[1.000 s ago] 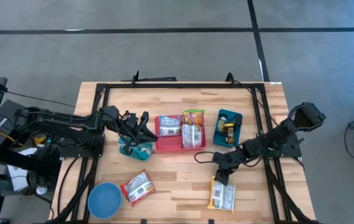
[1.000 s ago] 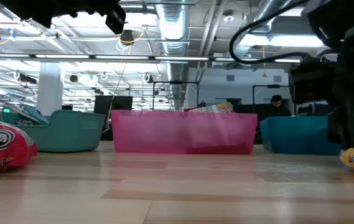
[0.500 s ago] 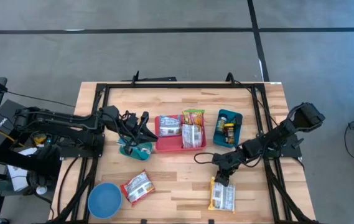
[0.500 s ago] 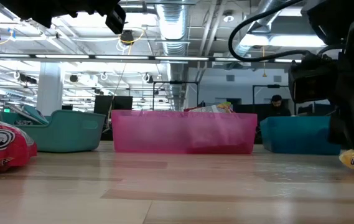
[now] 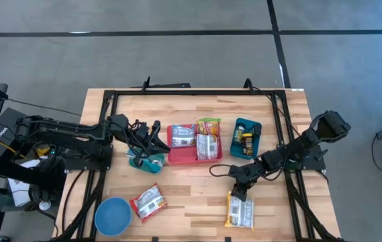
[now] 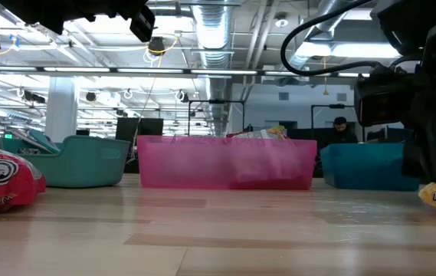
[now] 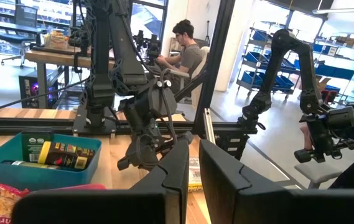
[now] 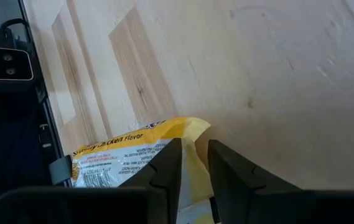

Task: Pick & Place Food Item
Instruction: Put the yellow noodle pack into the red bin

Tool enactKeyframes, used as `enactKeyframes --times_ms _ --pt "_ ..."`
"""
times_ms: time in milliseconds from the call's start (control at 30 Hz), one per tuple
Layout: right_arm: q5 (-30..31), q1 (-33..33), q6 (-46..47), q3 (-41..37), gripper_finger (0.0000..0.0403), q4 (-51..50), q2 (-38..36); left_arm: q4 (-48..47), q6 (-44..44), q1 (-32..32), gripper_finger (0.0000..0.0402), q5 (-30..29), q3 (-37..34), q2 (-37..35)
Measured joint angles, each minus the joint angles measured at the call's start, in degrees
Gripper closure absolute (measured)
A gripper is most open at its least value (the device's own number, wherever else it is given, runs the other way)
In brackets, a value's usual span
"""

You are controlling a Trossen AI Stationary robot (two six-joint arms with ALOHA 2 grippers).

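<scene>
Yellow packet (image 8: 127, 163) | edge between right tool (image 8: 194, 163) fingers | not yet pinched, on wooden table (image 8: 239, 74)

Pale blond wood table (image 5: 197, 107) with darker grain streaks, black frame (image 5: 194, 92) along edges. Grey floor (image 5: 177, 47) crossed by dark lines. Pink tray (image 5: 183, 156), translucent in low view. Teal bin (image 5: 237, 128) holding black-and-yellow labelled items. Second teal bin (image 6: 87, 162) near left arm. Blue bowl (image 5: 113, 216). Red-and-white packet (image 5: 148, 202) with white lettering. Yellow packet (image 8: 127, 158) with white label panel, dark print. Green, red and yellow packet (image 5: 209, 125) at tray's far edge. Both arms black.
</scene>
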Motion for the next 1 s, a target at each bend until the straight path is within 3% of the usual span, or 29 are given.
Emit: enactKeyframes --times_ms 1000 --pt "3.44 1.62 2.13 -0.02 0.0329 -0.07 0.02 0.01 0.00 0.01 0.0369 -0.02 -0.02 0.00"
